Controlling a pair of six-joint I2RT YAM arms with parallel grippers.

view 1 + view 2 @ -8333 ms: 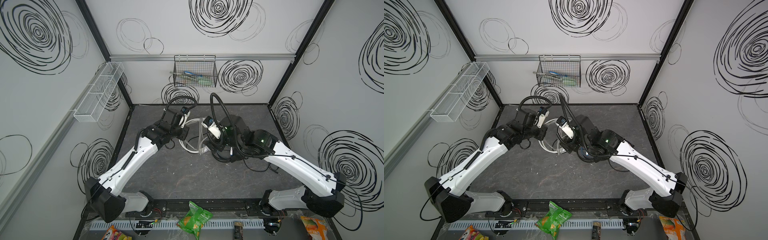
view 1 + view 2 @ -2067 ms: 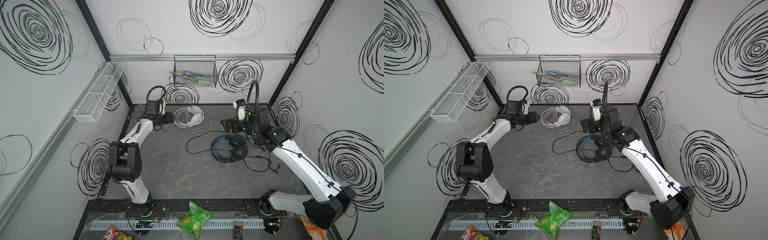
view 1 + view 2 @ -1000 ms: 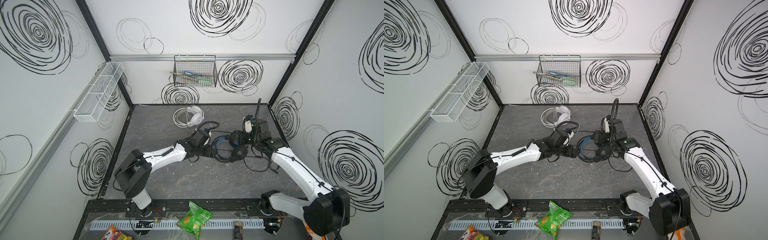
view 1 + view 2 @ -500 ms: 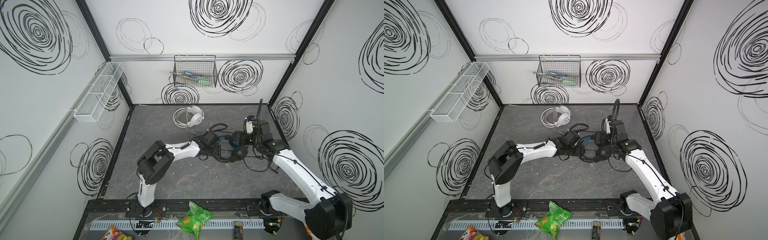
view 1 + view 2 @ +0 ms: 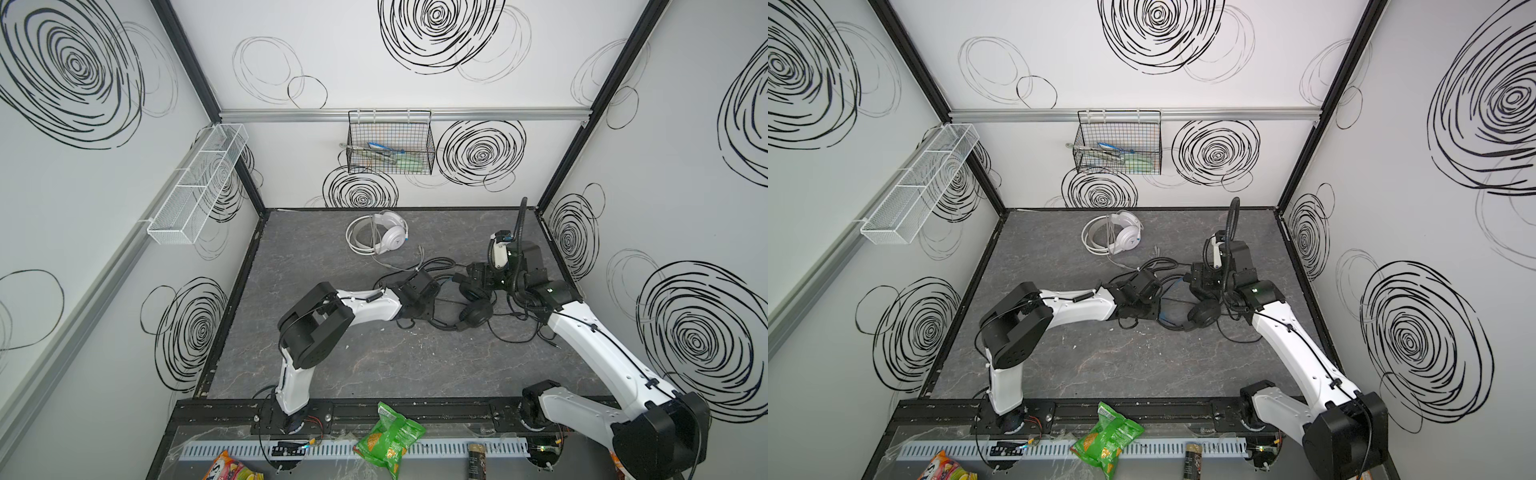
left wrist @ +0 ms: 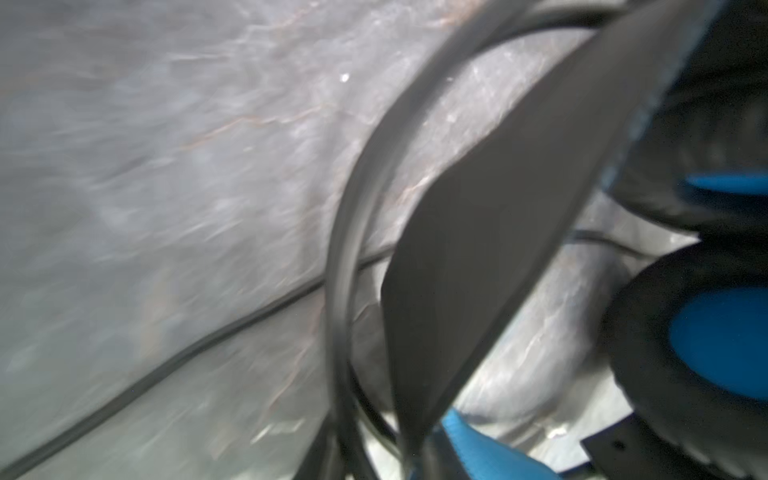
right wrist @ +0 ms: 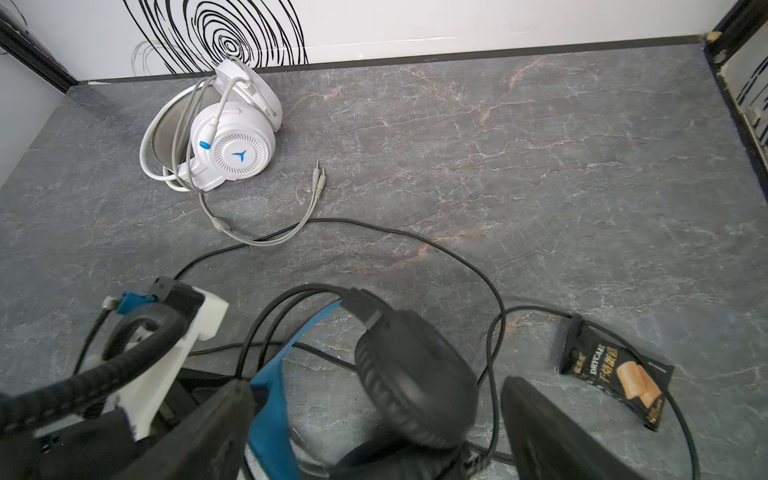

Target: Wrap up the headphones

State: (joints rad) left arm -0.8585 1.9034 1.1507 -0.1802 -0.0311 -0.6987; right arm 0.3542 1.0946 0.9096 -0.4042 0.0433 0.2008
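White headset (image 5: 380, 237) lies upper centre on the table (image 5: 374, 365). Mid-frame, the left claw (image 5: 441, 302) is at the black headset (image 5: 476, 313); I cannot tell its opening through the blur. The right claw (image 7: 374, 388) gapes wide astride that headset, gripping nothing.

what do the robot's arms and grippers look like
The left arm and right arm have white shells with black joints and bases, thin black cables along them. A ribbed black hose loops over the right wrist. The left gripper and right gripper are black.
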